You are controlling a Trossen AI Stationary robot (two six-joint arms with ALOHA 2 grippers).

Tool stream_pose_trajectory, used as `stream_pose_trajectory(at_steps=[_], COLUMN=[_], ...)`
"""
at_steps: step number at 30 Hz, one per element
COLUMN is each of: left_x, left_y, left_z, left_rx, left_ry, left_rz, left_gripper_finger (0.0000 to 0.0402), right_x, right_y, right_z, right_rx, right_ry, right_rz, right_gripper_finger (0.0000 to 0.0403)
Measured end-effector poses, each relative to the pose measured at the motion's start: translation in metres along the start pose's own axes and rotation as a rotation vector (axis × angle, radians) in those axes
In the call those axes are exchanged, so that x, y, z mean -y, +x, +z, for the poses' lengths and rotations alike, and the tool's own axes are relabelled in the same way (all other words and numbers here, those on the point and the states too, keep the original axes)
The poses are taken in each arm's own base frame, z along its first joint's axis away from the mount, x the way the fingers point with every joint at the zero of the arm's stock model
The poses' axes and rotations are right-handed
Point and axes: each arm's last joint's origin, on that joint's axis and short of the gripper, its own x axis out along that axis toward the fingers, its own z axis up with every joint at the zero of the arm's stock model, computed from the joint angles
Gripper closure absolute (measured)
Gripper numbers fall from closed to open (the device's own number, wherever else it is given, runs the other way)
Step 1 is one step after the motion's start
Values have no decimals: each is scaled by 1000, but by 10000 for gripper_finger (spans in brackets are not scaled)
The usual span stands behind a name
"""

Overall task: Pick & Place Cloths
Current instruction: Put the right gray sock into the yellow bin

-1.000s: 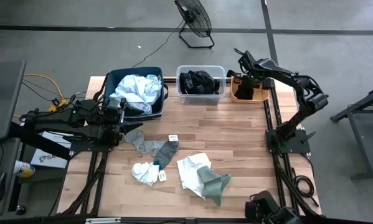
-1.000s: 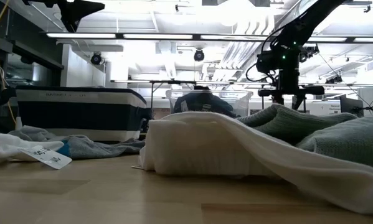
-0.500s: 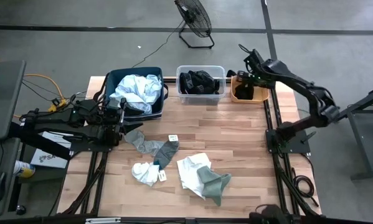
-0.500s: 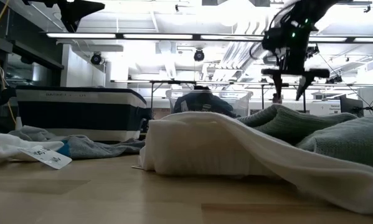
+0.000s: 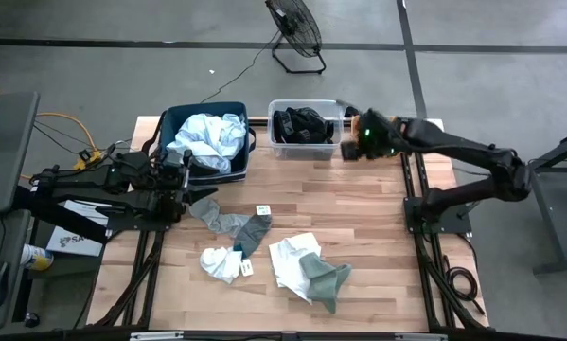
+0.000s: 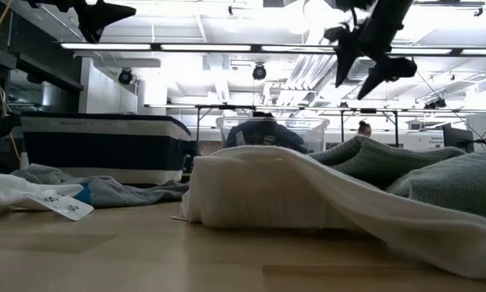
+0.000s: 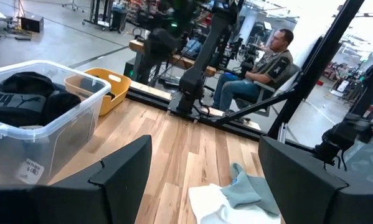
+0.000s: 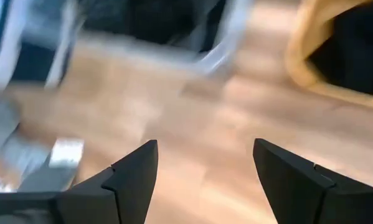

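Loose cloths [image 5: 307, 270] lie scattered on the near tabletop [image 5: 368, 218], untouched. The left gripper [image 5: 184, 175] waits beside the navy bin [image 5: 207, 140], jaws spread. Farther back, the right gripper [image 5: 351, 147] has swung away from the orange tub [image 7: 105, 87], jaws released and empty, likely heading for another cloth.

A wooden table [image 5: 359, 218] carries, along its far edge, a navy bin [image 5: 205, 142] (pale blue cloth inside), a clear tub [image 5: 305, 131] of black cloth and an orange tub [image 7: 105, 87]. Nearer the middle lie grey socks [image 5: 234, 225], a white sock [image 5: 221, 263], and a white cloth [image 5: 291, 256] under a grey-green sock [image 5: 325, 278].
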Motion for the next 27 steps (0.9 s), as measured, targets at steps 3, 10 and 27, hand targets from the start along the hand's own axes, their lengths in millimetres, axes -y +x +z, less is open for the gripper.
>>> stream_pose_trajectory(at_steps=[3, 10, 27], left_x=[0, 0, -1], left_y=[0, 0, 0], left_z=[0, 0, -7], left_rx=[1, 1, -74], left_ry=[2, 2, -17], left_rz=[0, 0, -2], left_gripper_finger=[112, 112, 112], right_x=[-16, -45, -86], right_y=[-3, -12, -12], right_z=[-22, -75, -216], right_rx=[-64, -209, -416], right_ry=[-55, -216, -732], right_rz=[59, 167, 311], right_gripper_finger=[148, 148, 148])
